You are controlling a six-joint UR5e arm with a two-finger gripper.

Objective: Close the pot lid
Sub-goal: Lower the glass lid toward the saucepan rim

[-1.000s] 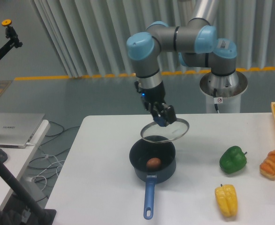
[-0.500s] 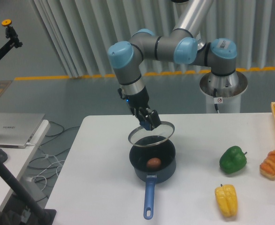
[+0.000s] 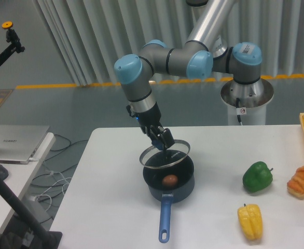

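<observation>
Half done, I'd say: the glass lid (image 3: 164, 154) is off the table and in the air, but it isn't seated on the saucepan (image 3: 168, 179) yet. The gripper (image 3: 164, 140) has its fingers pinched on the lid's centre, where the knob is, though the blue knob itself is partly hidden by them. The lid hangs tilted, its rim low over the pan's back-left edge and reaching a bit past it on the left, so it looks off-centre. Whether the rim already touches the pan I can't tell from where I stand.

Inside the pan sits a small brown egg-like thing (image 3: 169, 180), uncovered at the front. The pan's blue handle (image 3: 165, 220) points toward me along the white table (image 3: 110, 197).

What's left, by my reckoning: slide the lid forward and right until it lines up with the pan, level it, lower it onto the rim, and let go. Off to the right lie a green pepper (image 3: 257, 176), a yellow pepper (image 3: 250, 221) and a bread roll (image 3: 302, 181), well apart from all this.
</observation>
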